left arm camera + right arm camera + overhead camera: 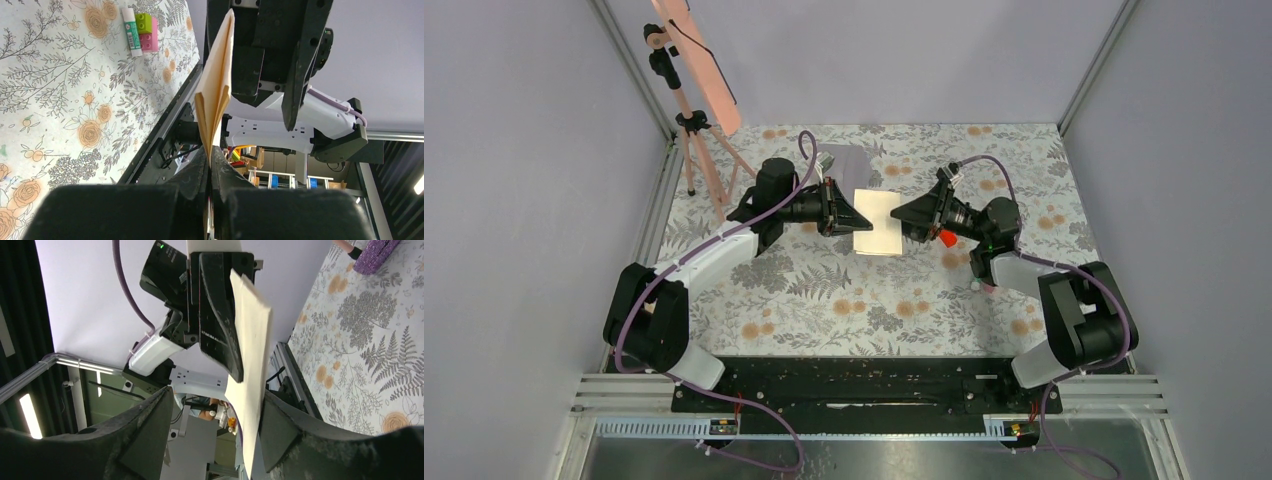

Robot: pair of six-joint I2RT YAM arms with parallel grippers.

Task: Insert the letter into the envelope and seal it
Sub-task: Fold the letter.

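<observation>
The left gripper (858, 217) is pinched tight on the left edge of the letter (879, 222), holding it up over the middle of the table. The right gripper (897, 214) stands wide, the sheet's right edge loose between its jaws, and the envelope (849, 165) lies flat just beyond, on the far side. With only one edge clamped, I reckon the folded sheet could sag or swivel, and a right finger brushing it could tug it askew.
</observation>
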